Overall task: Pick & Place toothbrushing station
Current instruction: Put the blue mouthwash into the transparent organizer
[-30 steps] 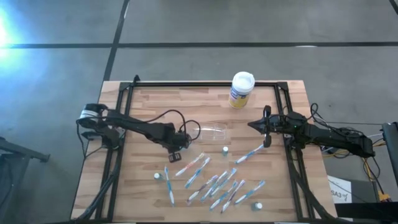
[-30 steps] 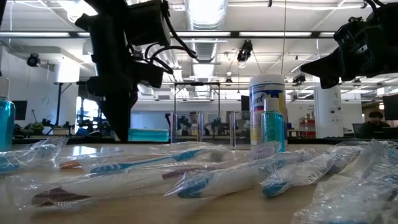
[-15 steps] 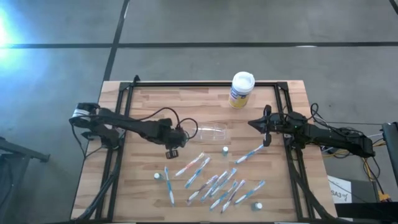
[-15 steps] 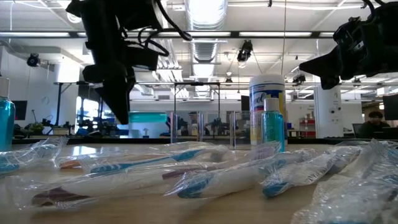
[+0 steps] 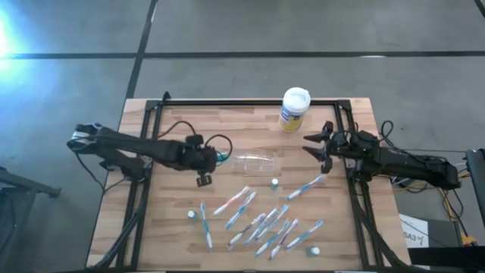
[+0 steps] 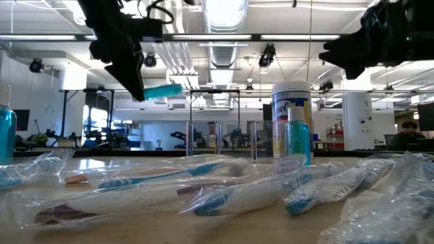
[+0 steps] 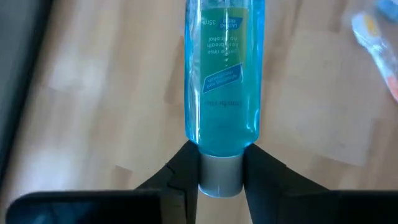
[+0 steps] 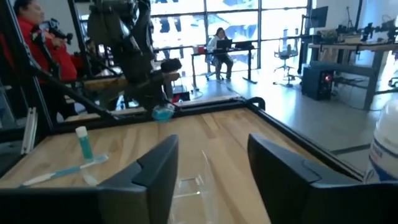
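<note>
The right gripper point(image 5: 322, 145) has just opened: its jaws, pinched together a second ago, now stand spread at the right edge of the surface point(image 5: 182, 220), and the wrapped toothbrush point(image 5: 305, 187) that lay under them stays on the wood just beside. That reads as an opening of empty jaws, or a grasp given up, not a pick. The left gripper point(image 5: 208, 159) has drawn back toward its own side, away from the clear holder point(image 5: 256, 161), and its jaws pinch a small teal bottle point(image 7: 222, 74) by the grey cap. So a bottle is in the air while the holder, lying on its side near mid-surface, appears empty.

The remaining toothbrushes point(image 5: 261, 224) and bottles lie scattered on the near half; the white-lidded canister point(image 5: 294, 108) stands at the far edge.

Only the left wrist view shows the cap squeezed between the fingers point(image 7: 264, 171). The low view shows the bottle carried well clear of the surface. The right wrist view looks past parted fingers at the holder and, beyond, a person in red.
</note>
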You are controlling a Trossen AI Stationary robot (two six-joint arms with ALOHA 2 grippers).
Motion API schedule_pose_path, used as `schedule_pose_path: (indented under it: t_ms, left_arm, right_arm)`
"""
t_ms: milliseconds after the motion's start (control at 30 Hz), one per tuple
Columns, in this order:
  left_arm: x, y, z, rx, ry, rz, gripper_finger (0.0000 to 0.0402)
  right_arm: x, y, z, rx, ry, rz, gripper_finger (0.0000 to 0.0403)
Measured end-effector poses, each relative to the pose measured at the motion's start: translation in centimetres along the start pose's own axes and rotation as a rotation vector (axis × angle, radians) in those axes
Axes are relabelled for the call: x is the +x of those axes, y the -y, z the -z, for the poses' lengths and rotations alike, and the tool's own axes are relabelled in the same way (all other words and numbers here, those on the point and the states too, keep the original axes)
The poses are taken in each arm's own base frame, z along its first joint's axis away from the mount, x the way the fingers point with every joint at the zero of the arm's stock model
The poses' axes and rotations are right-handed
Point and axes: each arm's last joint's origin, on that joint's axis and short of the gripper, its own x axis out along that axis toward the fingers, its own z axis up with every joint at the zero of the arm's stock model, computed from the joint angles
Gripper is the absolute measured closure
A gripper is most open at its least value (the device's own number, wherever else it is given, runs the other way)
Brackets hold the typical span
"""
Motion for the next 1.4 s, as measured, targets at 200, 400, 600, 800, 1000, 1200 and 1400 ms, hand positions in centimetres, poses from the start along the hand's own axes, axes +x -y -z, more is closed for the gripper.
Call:
schedule_pose_path:
  t_ms: [200, 400, 600, 800, 1000, 1200, 1400]
  left_arm:
    - [-1.2, -1.1, -0.1, 0.083, 0.078, -0.186, 0.0308]
    - [-1.7, -1.5, -0.8, 0.156, 0.111, -0.313, 0.0308]
    - [-3.2, -1.5, -2.1, 0.158, 0.162, -0.296, 0.0308]
    - [-4.6, -1.1, -3.2, 0.227, 0.223, -0.399, 0.0308]
    - [-4.7, 0.1, -3.9, 0.370, 0.225, -0.730, 0.0308]
    - [-3.4, 1.4, -4.6, 0.490, 0.102, -1.093, 0.0308]
    - [-1.6, 2.4, -4.8, 0.554, 0.056, -1.120, 0.0308]
  right_arm:
    - [2.0, 0.1, -1.4, 0.057, -0.075, 0.009, 0.0178]
    - [5.2, 0.2, -2.4, 0.047, -0.185, 0.013, 0.0174]
    - [9.1, -0.7, -3.5, -0.133, -0.233, -0.057, 0.0171]
    - [13.0, -0.9, -4.9, -0.098, -0.245, -0.059, 0.0169]
    - [16.2, -0.6, -6.0, -0.002, -0.223, -0.042, 0.0169]
    - [18.1, -0.7, -7.3, 0.042, -0.089, -0.057, 0.0169]
    - [19.0, -0.6, -8.0, 0.055, -0.045, -0.053, 0.0169]
